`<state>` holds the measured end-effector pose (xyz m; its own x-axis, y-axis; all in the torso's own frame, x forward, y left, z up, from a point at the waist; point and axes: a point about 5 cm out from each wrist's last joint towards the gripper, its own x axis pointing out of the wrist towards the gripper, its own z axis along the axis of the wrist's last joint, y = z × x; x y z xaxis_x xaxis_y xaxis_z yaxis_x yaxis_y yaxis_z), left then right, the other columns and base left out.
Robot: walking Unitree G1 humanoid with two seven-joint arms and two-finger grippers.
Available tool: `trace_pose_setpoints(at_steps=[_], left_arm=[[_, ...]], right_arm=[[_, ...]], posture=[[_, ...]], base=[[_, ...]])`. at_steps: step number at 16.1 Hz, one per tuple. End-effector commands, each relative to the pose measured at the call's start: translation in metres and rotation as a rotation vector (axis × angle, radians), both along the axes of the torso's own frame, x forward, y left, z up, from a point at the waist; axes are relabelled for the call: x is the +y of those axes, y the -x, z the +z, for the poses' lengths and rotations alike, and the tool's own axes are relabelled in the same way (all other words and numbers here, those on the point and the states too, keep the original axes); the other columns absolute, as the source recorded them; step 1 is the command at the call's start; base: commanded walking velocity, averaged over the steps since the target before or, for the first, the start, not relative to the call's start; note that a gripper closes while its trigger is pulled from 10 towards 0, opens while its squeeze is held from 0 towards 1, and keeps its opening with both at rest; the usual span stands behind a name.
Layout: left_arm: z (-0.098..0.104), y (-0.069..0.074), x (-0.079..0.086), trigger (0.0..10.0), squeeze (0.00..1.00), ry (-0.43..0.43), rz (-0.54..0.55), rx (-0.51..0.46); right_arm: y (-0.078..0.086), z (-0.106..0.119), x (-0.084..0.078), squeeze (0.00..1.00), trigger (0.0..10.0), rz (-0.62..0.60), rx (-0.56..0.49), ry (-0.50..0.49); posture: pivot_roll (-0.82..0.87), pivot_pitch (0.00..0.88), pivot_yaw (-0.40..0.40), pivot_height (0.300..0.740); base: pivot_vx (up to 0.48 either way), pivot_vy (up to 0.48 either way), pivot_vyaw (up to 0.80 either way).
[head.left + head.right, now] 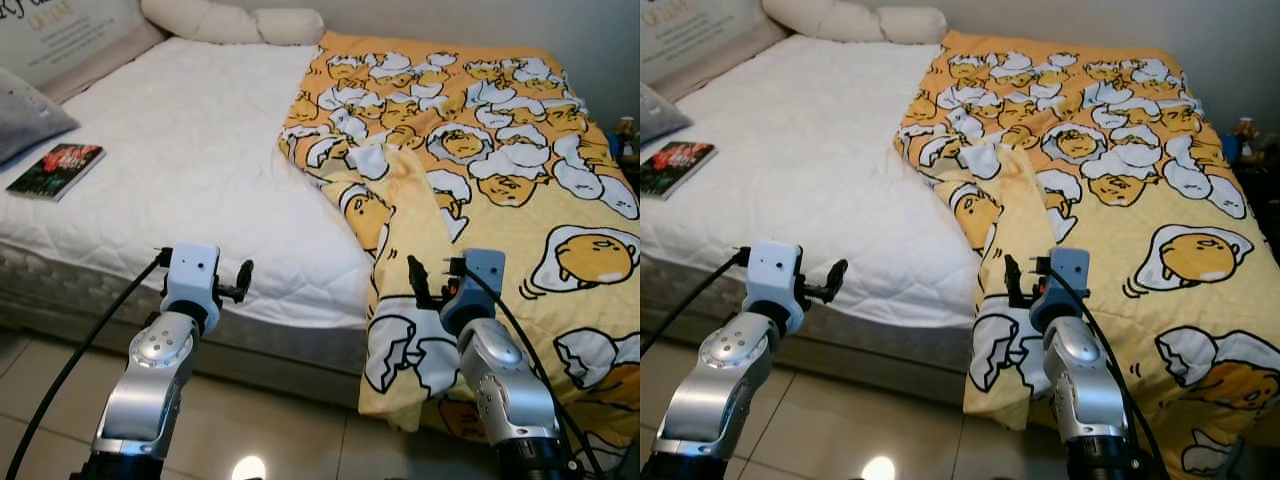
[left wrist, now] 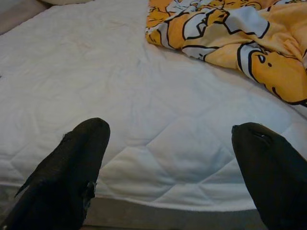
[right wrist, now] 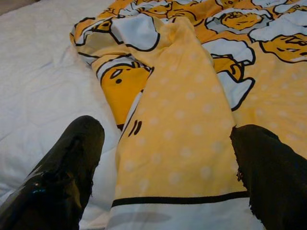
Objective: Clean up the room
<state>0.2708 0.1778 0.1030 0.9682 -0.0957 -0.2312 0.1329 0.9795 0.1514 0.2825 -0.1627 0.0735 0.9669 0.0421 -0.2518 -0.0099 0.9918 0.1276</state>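
Robot stands at the near side of the bed, both arms raised over the mattress edge.

Yellow blanket (egg-character print) covers the right half of the bed only. Its left border is bunched and folded back on itself, and one long flap hangs over the near edge toward the floor. The left half is bare white quilted mattress.

Also on the bed: book at the far left, near the edge; grey cushion just beyond it; pale pillows along the far end.

Right gripper: fingers apart, holding nothing. In the right wrist view the folded flap lies straight ahead between the two fingers, not yet touched as far as I can tell.

Left gripper: fingers spread wide (clear in the left wrist view), over bare mattress near the edge, well apart from the blanket.

Judgement: step in hand is making the bed, at the reach-for-blanket stage; nothing grasped yet.

Next move probably calls for the right gripper to go forward and down, closing on the folded flap edge. Then drag left to spread it over the bare half. The left gripper would need to travel right to catch the bunched border. Book remains to be tidied.
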Motion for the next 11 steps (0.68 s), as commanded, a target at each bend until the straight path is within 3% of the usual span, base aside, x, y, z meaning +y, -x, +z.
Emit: trace_pose_setpoints(at_steps=[1,4,8,10,11], left_arm=[[0.004,-0.002,0.002,10.0,0.67,0.0,-0.002,-0.014],[0.004,-0.003,0.002,10.0,0.67,0.0,-0.006,-0.013],[0.005,-0.004,0.003,10.0,0.67,-0.008,-0.01,-0.013],[0.005,-0.004,0.003,10.0,0.65,-0.017,-0.02,-0.013],[0.005,-0.004,0.001,10.0,0.64,-0.026,-0.062,0.0]], right_arm=[[-0.003,0.002,-0.001,0.0,10.0,-0.01,0.005,-0.003],[-0.003,0.001,-0.002,0.0,10.0,-0.015,0.012,0.005],[-0.006,0.004,-0.002,0.0,10.0,-0.001,-0.004,0.014],[-0.009,0.004,0.001,0.0,10.0,0.043,0.0,0.003],[-0.014,0.004,0.001,0.93,10.0,0.082,0.015,-0.003]], posture=[[-0.05,0.0,0.024,0.74],[-0.05,0.0,0.024,0.74],[-0.04,0.0,0.025,0.74],[-0.04,0.0,0.026,0.74],[-0.04,0.0,0.025,0.74]], base=[[0.277,0.0,0.0],[0.277,0.0,-0.8],[0.275,0.0,0.0],[0.0,0.0,0.0],[0.0,0.0,0.0]])
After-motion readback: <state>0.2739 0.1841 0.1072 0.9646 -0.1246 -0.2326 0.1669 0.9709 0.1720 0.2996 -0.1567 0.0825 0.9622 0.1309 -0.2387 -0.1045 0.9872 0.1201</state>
